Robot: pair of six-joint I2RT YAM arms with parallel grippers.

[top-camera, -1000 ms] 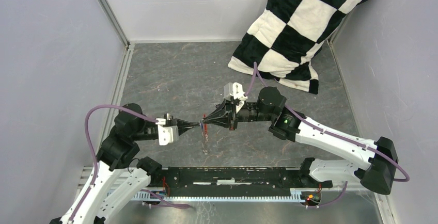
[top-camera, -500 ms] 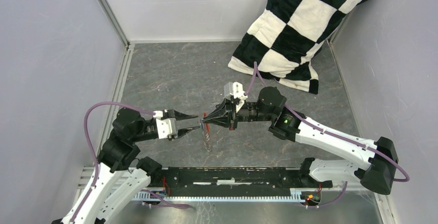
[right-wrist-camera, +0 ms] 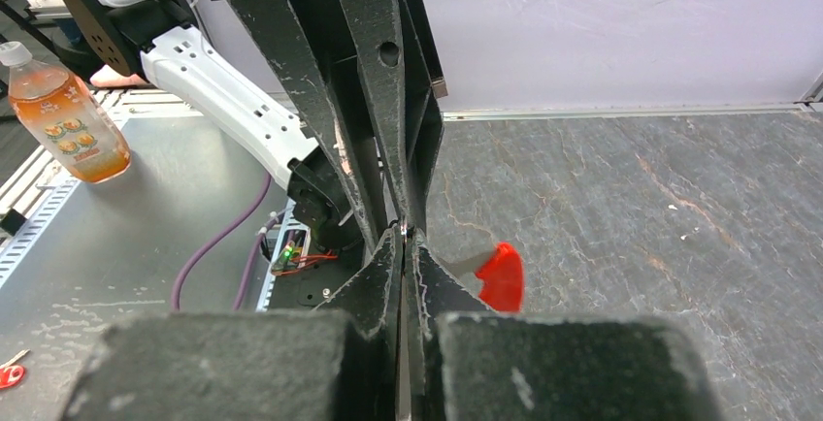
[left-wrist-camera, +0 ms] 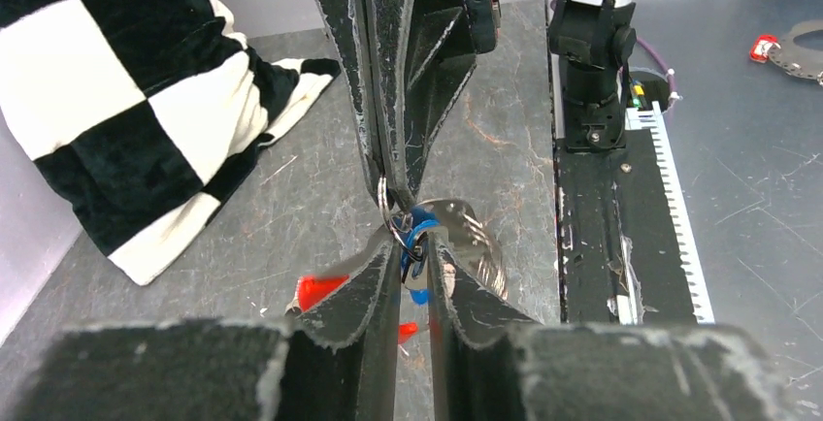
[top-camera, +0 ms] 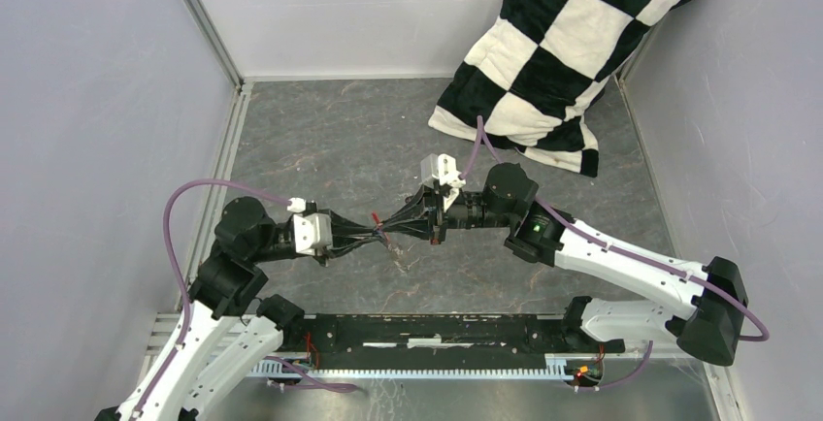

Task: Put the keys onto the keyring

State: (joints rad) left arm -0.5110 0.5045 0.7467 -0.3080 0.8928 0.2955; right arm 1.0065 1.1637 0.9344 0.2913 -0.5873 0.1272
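Left wrist view: keyring (left-wrist-camera: pixel 384 198) loop pinched in right gripper (left-wrist-camera: pixel 390 171), fingers fully together. Red tag (left-wrist-camera: pixel 315 291) part hidden behind left gripper (left-wrist-camera: pixel 415 256). Just beside tag: blue-headed key (left-wrist-camera: pixel 419 222) in left fingers' narrow slit, grip uncertain; silver blade (left-wrist-camera: pixel 473 242), head hidden. Orange drink bottle (right-wrist-camera: pixel 60 115), well apart from tag, label illegible.

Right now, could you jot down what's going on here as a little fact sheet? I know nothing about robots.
setting: two arms meet tip to tip over the grey table
right gripper: shut on the keyring
red tag: hangs just below the meeting tips
left gripper: jaws narrowed around the blue-headed key; firm grip unclear
silver key blade: right beside the blue head
background: checkered pillow in the far right corner
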